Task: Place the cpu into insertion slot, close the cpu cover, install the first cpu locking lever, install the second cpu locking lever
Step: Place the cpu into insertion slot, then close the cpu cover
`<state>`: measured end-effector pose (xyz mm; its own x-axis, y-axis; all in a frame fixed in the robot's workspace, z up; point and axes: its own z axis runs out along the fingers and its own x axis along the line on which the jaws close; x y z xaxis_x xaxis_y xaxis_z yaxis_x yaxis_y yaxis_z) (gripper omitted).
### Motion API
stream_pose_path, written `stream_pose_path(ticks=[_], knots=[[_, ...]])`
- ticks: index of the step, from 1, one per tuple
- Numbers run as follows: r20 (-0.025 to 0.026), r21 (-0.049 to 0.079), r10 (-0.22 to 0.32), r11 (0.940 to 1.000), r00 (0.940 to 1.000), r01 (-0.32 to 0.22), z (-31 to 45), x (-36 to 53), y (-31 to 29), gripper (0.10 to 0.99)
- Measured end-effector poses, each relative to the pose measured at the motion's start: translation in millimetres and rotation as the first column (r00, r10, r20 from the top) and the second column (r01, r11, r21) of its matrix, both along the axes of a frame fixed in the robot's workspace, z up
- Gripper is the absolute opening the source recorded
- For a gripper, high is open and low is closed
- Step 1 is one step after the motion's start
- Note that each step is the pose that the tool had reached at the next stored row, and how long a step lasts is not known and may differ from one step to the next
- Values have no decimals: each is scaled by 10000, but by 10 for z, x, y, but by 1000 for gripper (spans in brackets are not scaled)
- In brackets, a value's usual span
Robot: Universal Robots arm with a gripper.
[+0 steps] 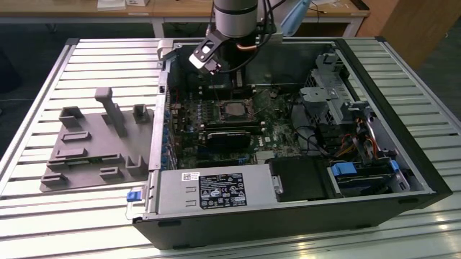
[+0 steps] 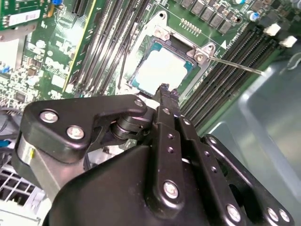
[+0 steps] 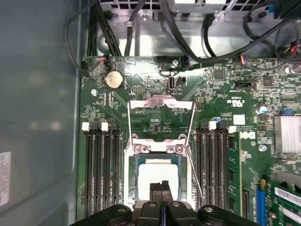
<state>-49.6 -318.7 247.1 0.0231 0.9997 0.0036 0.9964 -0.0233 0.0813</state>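
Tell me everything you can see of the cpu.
The cpu is a small flat square chip with a silvery metal top that shines bright under glare. It lies level in the socket, inside a metal rim, on the green board between two banks of long black slots. The shut gripper hangs over one edge; whether they touch cannot be told.

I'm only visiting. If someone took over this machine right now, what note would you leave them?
The gripper is shut with nothing visibly in it, its tips just over the cpu.
The cpu lies flat in the insertion slot, so that step looks done.
The cpu cover is swung open, not yet closed.
One locking lever sticks out unlatched beside the slot.
Left: cover and both levers.
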Motion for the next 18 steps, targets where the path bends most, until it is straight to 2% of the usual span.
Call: stream_pose_path(ticks=[3, 15, 18], knots=[[1, 1, 0, 10000, 10000, 0, 45, 0, 0, 102], [1, 2, 0, 10000, 10000, 0, 48, 0, 0, 102], [1, 1, 0, 10000, 10000, 0, 73, 0, 0, 102]])
